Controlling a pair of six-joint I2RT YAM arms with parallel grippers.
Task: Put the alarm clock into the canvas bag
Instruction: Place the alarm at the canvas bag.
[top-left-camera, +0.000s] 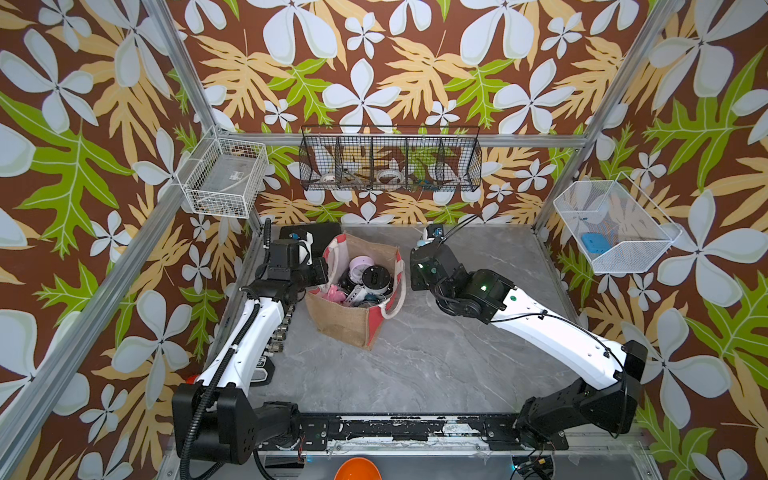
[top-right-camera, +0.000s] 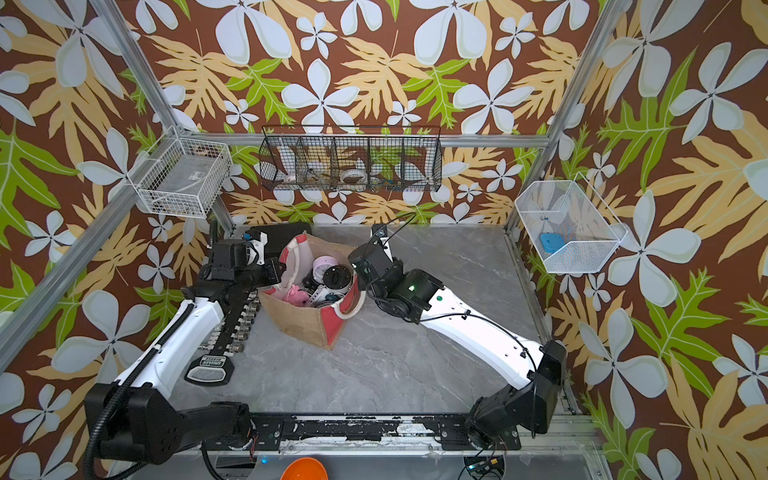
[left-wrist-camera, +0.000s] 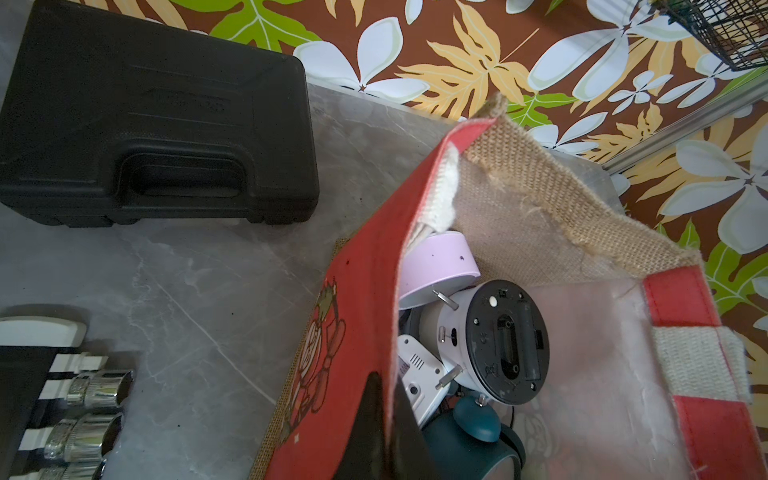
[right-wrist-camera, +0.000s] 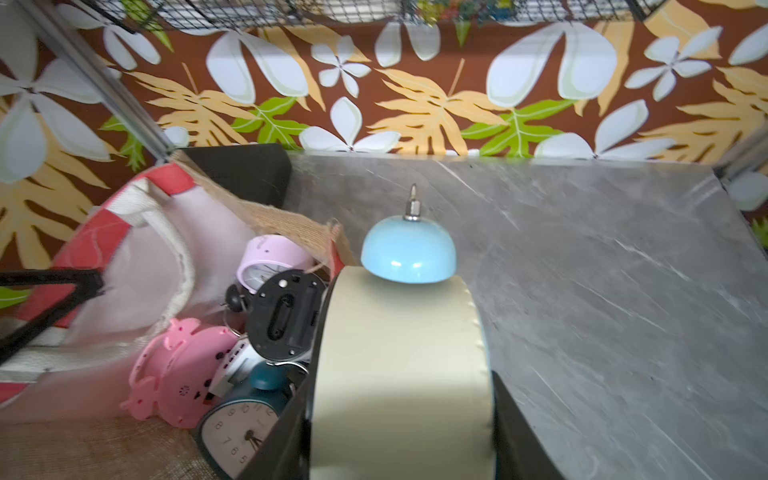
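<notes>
**Step in hand: carry the clock over the bag mouth and lower it in.**

1. Check both grips. The right gripper (right-wrist-camera: 399, 428) is clamped on the alarm clock (right-wrist-camera: 401, 353), with one black jaw on each flank of its body. The left gripper (left-wrist-camera: 385, 430) is closed on the rim of the canvas bag (top-left-camera: 347, 320), a boxy tote with tan burlap sides. It pinches the red printed panel (left-wrist-camera: 365, 291) and holds the mouth open.

2. Note the position. The clock hangs just outside the burlap rim, beside the bag and above the grey marble tabletop (top-left-camera: 436, 353). In both top views the wrist hides most of it.

3. Move the clock sideways across the rim before you descend. The frayed burlap edge and the thick white rope handle (top-left-camera: 397, 305) could catch the clock on the way in.

4. Expect little free floor. The bag already holds these clocks:
   - a lilac round clock (right-wrist-camera: 270, 259)
   - a white clock with a black back (right-wrist-camera: 284, 316)
   - a pink animal-shaped clock (right-wrist-camera: 178, 365)
   - a dark teal clock (right-wrist-camera: 241, 419)

5. Lower the clock until it rests on this pile, then open the jaws. Do not release the left grip first.

**Appearance of the clock:** it has a round body with a smooth cream band. A glossy pale blue dome bell (right-wrist-camera: 408, 251) sits on top, tipped by a small metal stud. The dial is not visible. The band looks hard and slick, so it may slip in the jaws if it bumps the rim.
</notes>
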